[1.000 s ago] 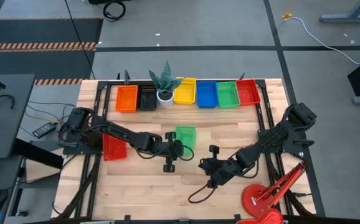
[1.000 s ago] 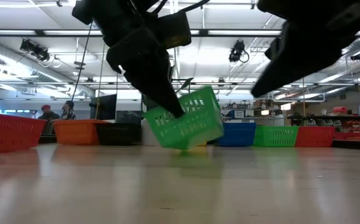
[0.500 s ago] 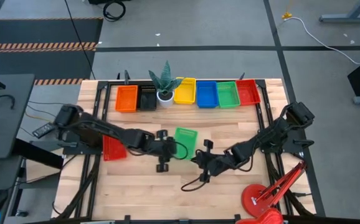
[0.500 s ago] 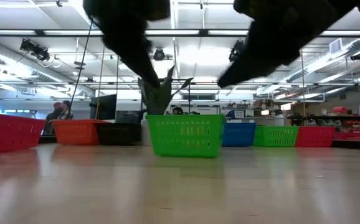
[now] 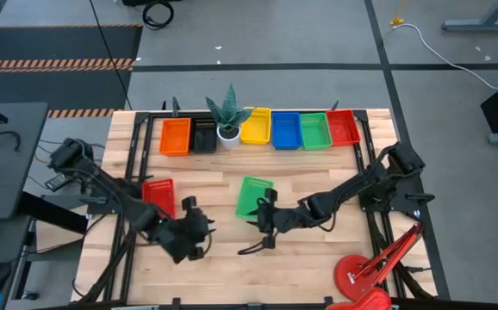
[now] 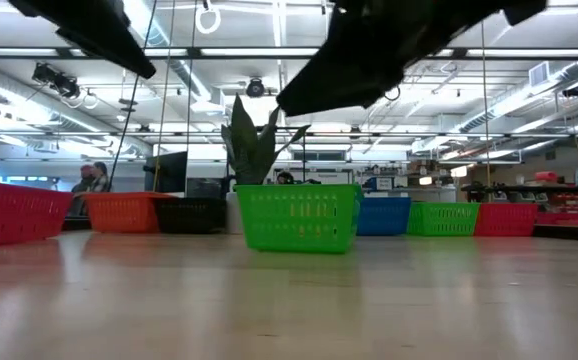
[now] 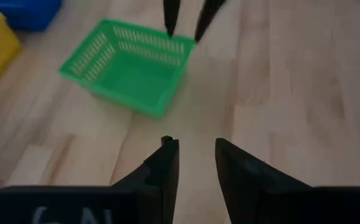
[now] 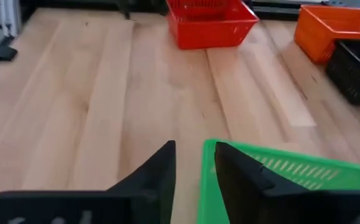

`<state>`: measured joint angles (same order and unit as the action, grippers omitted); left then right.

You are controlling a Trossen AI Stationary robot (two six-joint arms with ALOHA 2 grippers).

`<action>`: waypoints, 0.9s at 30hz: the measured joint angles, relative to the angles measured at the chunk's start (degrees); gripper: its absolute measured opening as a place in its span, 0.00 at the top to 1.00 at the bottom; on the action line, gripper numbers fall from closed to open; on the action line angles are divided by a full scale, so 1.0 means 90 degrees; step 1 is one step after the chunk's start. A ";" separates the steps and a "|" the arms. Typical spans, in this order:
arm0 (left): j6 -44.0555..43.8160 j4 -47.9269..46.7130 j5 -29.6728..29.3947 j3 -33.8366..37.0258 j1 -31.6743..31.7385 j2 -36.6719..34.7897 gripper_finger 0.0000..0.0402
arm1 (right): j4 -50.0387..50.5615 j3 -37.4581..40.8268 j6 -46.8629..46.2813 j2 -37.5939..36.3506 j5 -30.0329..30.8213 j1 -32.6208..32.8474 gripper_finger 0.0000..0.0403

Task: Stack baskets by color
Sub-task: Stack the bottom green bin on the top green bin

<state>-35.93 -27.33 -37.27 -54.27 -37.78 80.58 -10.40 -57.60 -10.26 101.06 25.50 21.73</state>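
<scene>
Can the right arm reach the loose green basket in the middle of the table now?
Probably yes. The right gripper is still above the loose green basket, its fingers not yet astride a wall, and nothing stands between them.

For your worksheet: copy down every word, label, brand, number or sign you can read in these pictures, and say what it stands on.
None can be read.
Pale marks on the left gripper body: cut off and blurred.
Pale marks on the right gripper body: the same.
Signs in the room behind the green basket: too small.
</scene>
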 joint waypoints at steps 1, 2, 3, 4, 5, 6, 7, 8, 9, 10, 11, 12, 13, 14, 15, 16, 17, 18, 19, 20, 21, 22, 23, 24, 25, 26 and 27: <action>-0.0175 0.0038 -0.0289 0.0084 -0.0147 0.0006 0.73 | 0.0143 -0.0174 0.0004 0.0113 -0.0058 -0.0056 0.69; -0.0336 0.0020 -0.0574 0.0181 -0.0291 0.0006 0.73 | 0.0338 -0.0317 0.0002 0.0196 -0.0144 -0.0094 0.68; -0.0485 0.0088 -0.0816 0.0272 -0.0408 0.0006 0.73 | 0.0659 -0.0443 -0.0007 0.0286 -0.0148 -0.0127 0.66; -0.0622 0.0210 -0.0985 0.0360 -0.0482 0.0006 0.73 | 0.0883 -0.0607 -0.0021 0.0411 -0.0163 -0.0166 0.65; -0.0684 0.0244 -0.1106 0.0446 -0.0527 0.0006 0.73 | 0.1080 -0.0768 -0.0026 0.0535 -0.0208 -0.0197 0.64; -0.0748 0.0199 -0.1167 0.0519 -0.0558 0.0006 0.73 | 0.1338 -0.0907 -0.0062 0.0633 -0.0256 -0.0215 0.63; -0.0770 0.0196 -0.1174 0.0579 -0.0571 0.0009 0.73 | 0.1561 -0.1070 -0.0120 0.0731 -0.0336 -0.0228 0.63; -0.0773 0.0219 -0.1186 0.0616 -0.0581 0.0014 0.73 | 0.1734 -0.1294 -0.0183 0.0871 -0.0442 -0.0239 0.62; -0.0772 0.0232 -0.1228 0.0645 -0.0577 0.0013 0.73 | 0.1889 -0.1483 -0.0247 0.0987 -0.0514 -0.0250 0.62; -0.0774 0.0245 -0.1269 0.0669 -0.0573 0.0004 0.73 | 0.2180 -0.1655 -0.0312 0.1086 -0.0527 -0.0252 0.62; -0.0774 0.0246 -0.1271 0.0677 -0.0544 0.0004 0.73 | 0.2493 -0.1840 -0.0357 0.1214 -0.0514 -0.0252 0.62; -0.0772 0.0264 -0.1265 0.0700 -0.0511 0.0004 0.73 | 0.2669 -0.2027 -0.0408 0.1347 -0.0494 -0.0252 0.62; -0.0770 0.0254 -0.1266 0.0708 -0.0478 0.0004 0.73 | 0.2911 -0.2177 -0.0483 0.1453 -0.0437 -0.0252 0.63; -0.0769 0.0257 -0.1266 0.0708 -0.0443 0.0004 0.73 | 0.3239 -0.2315 -0.0568 0.1545 -0.0336 -0.0255 0.63; -0.0769 0.0259 -0.1266 0.0708 -0.0417 0.0004 0.73 | 0.3478 -0.2468 -0.0677 0.1628 -0.0256 -0.0258 0.63; -0.0762 0.0258 -0.1269 0.0708 -0.0396 0.0004 0.73 | 0.3629 -0.2608 -0.0796 0.1704 -0.0221 -0.0271 0.63; -0.0712 0.0276 -0.1271 0.0708 -0.0379 0.0004 0.73 | 0.3791 -0.2687 -0.0895 0.1748 -0.0203 -0.0276 0.64; -0.0659 0.0303 -0.1269 0.0708 -0.0358 0.0004 0.73 | 0.3929 -0.2739 -0.0939 0.1777 -0.0191 -0.0281 0.64; -0.0650 0.0305 -0.1266 0.0706 -0.0343 0.0006 0.73 | 0.3944 -0.2755 -0.0941 0.1791 -0.0187 -0.0289 0.64; -0.0642 0.0297 -0.1264 0.0708 -0.0338 0.0006 0.73 | 0.3949 -0.2762 -0.0930 0.1797 -0.0179 -0.0289 0.64; -0.0623 0.0319 -0.1266 0.0708 -0.0338 0.0006 0.73 | 0.3993 -0.2764 -0.0908 0.1796 -0.0175 -0.0288 0.64; -0.0608 0.0328 -0.1263 0.0706 -0.0338 0.0006 0.73 | 0.4021 -0.2764 -0.0906 0.1789 -0.0175 -0.0290 0.64; -0.0605 0.0326 -0.1264 0.0707 -0.0338 0.0006 0.73 | 0.4050 -0.2766 -0.0906 0.1787 -0.0175 -0.0303 0.64; -0.0599 0.0333 -0.1264 0.0708 -0.0338 0.0006 0.73 | 0.4114 -0.2769 -0.0906 0.1787 -0.0177 -0.0308 0.65; -0.0600 0.0350 -0.1264 0.0708 -0.0338 0.0006 0.73 | 0.4185 -0.2767 -0.0909 0.1787 -0.0175 -0.0316 0.66; -0.0602 0.0356 -0.1264 0.0708 -0.0338 0.0006 0.73 | 0.4221 -0.2766 -0.0886 0.1788 -0.0182 -0.0334 0.67; -0.0599 0.0356 -0.1264 0.0708 -0.0338 0.0006 0.73 | 0.4248 -0.2766 -0.0860 0.1789 -0.0239 -0.0347 0.69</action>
<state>-41.32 -24.13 -48.64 -47.90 -40.82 80.64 27.83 -82.50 -18.01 117.16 23.34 18.61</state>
